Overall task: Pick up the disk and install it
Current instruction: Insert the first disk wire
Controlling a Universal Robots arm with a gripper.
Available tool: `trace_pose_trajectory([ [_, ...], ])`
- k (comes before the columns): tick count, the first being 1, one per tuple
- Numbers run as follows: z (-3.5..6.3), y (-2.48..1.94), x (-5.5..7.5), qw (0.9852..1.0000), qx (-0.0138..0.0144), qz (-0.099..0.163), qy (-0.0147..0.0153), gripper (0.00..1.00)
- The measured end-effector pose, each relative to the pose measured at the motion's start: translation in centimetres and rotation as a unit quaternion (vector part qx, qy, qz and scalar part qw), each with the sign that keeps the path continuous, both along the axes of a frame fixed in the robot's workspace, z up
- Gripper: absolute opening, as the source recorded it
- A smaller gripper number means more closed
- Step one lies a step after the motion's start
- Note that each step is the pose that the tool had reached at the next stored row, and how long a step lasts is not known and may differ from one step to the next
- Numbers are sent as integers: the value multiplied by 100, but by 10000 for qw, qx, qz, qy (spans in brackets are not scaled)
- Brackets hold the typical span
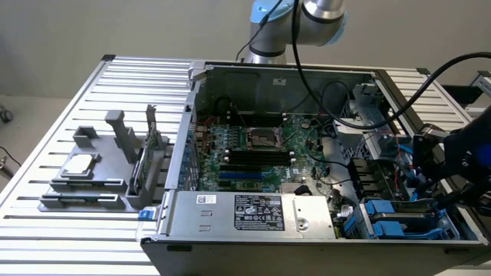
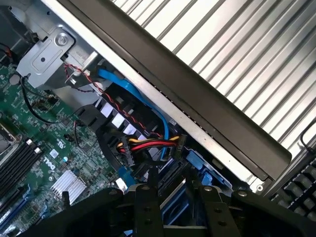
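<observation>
The disk point(image 1: 399, 221), grey metal in bright blue carrier rails, sits in the drive bay at the near corner of the open computer case point(image 1: 192, 115), on the exterior view's right. My black gripper point(image 1: 438, 198) hangs just above it, at the bay's outer edge. In the wrist view the two fingers point(image 2: 148, 197) stand apart, with the disk's blue rails point(image 2: 174, 197) showing low between them. The pads touch nothing that I can make out. Most of the disk is hidden by the bay and the gripper.
A grey power supply box point(image 1: 253, 211) with a black-and-white sticker lies beside the bay. Blue and red-yellow cables point(image 2: 148, 144) run close behind the fingers. The motherboard point(image 1: 261, 149) fills the case floor. A grey fixture point(image 1: 92, 178) holding a small silver chip point(image 1: 79, 165) stands on the slatted table.
</observation>
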State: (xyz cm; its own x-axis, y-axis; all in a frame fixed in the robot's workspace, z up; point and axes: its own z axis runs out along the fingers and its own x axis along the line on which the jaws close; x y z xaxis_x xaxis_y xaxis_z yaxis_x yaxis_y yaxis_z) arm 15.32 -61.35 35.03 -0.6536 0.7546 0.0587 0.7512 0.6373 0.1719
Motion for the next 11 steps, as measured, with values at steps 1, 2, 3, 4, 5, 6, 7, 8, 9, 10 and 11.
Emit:
trace_pose_trajectory([
  [1,-14,0,2,10000,5,-33,0,36],
  [2,-27,1,3,10000,7,-71,0,36],
  [3,-40,1,5,9999,10,-113,0,36],
  [4,-55,1,6,9999,14,-163,0,36],
  [5,-70,1,6,9998,18,-215,0,36],
  [6,-81,1,6,9996,25,-268,0,36],
  [7,-88,1,6,9995,34,-313,0,36],
  [8,-91,1,6,9994,41,-353,0,36],
  [9,-94,1,7,9992,51,-390,1,36],
  [10,-96,1,7,9991,62,-426,1,36],
  [11,-97,1,7,9989,72,-454,1,36],
])
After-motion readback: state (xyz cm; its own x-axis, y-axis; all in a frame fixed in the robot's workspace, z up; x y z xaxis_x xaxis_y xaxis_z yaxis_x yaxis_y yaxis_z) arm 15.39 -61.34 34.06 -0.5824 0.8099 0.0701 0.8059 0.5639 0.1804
